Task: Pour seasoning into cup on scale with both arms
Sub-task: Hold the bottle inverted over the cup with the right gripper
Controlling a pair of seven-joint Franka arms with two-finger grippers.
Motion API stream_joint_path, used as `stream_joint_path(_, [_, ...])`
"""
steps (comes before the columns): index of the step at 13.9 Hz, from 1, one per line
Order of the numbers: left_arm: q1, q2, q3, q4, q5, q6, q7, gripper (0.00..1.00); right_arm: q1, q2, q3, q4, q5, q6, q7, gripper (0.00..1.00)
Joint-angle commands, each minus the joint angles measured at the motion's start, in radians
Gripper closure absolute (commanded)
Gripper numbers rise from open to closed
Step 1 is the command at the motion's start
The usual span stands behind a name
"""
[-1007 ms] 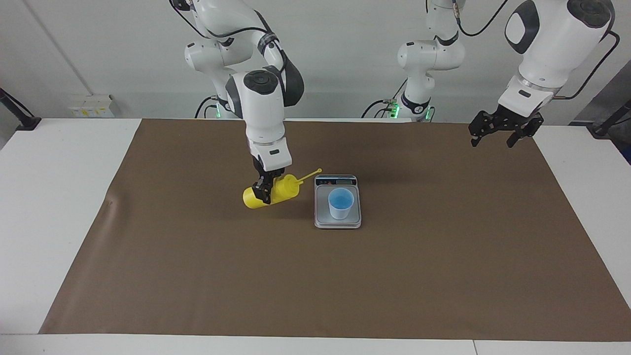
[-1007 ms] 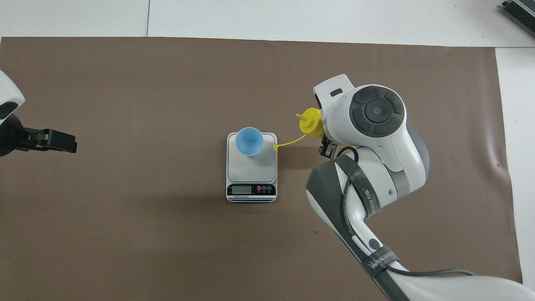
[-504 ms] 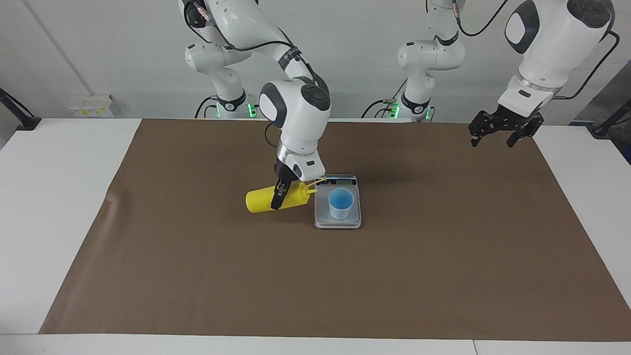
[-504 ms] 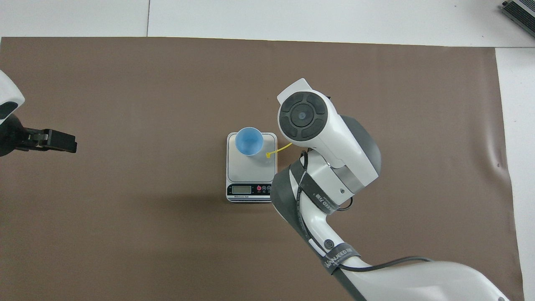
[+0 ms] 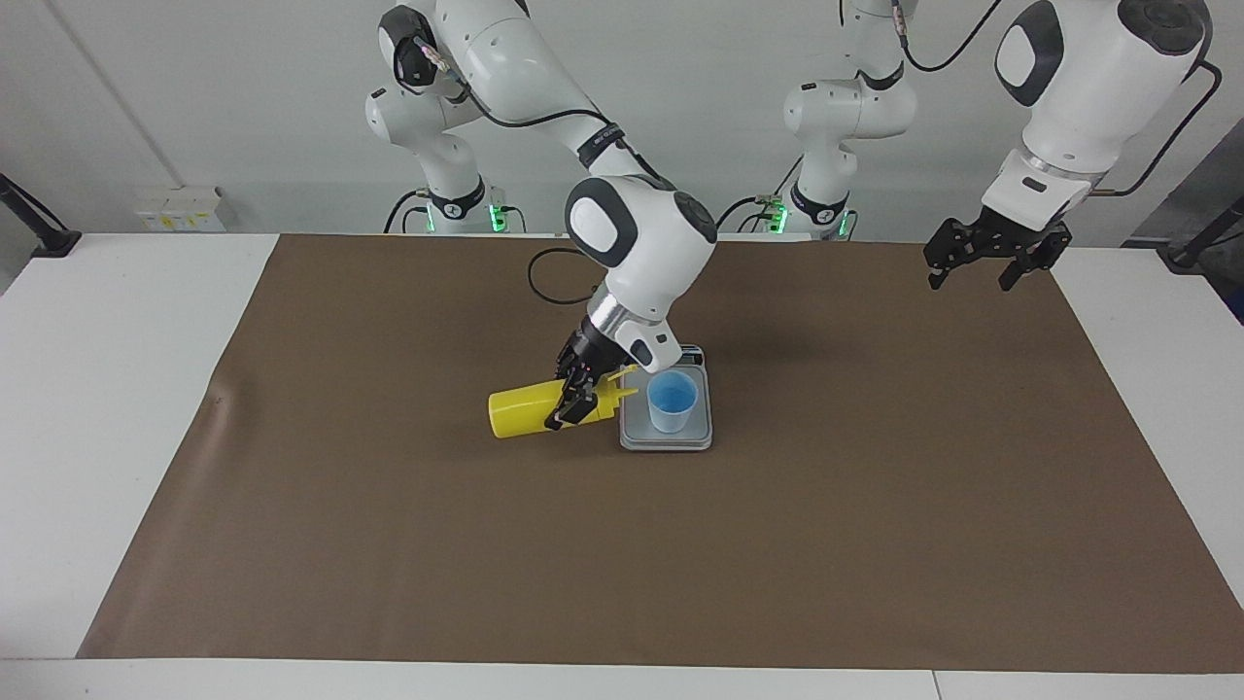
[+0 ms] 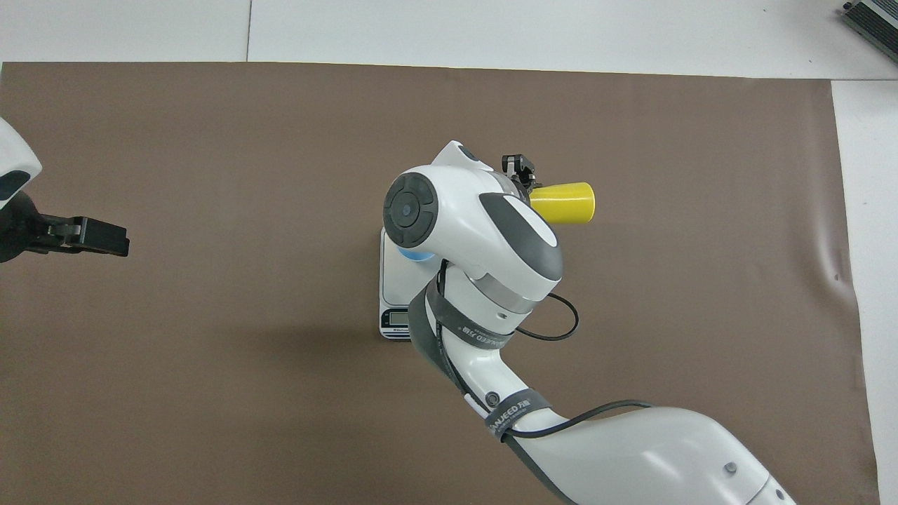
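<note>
The bottle is held on its side by the right gripper, whose fingers are clamped around the body close to the nozzle end. The nozzle is pointed toward the cup, and its tip sits just beside the cup's rim, roughly over the edge of the scale. The bottle's flat base is stuck out toward the right arm's end of the surface. The bottle is lifted off the mat. The cup is stood upright on the scale's plate, with the display strip at the end nearer the robots. From overhead, most of the cup and scale is covered by the right arm's wrist, so only the bottle's base half is seen poking out next to the gripper. The left gripper is parked up in the air over the mat's side at the left arm's end, fingers spread apart, nothing held; that arm is just waiting.
</note>
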Motion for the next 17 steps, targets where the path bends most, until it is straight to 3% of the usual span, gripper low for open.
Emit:
stream_joint_path(1, [0.009,-0.014,-0.004,0.003,0.004,-0.021,0.009,0.00,0.014,0.015,0.013,0.028,-0.093,0.021,-0.143,1.00])
stream_joint_path(10, [0.009,-0.014,-0.004,0.003,0.004,-0.021,0.009,0.00,0.060,0.042,0.008,0.040,-0.119,-0.085,-0.014,1.00])
stream_joint_path(17, [0.009,-0.014,-0.004,0.003,0.004,-0.021,0.009,0.00,0.067,0.036,0.011,-0.008,-0.150,-0.019,0.066,1.00])
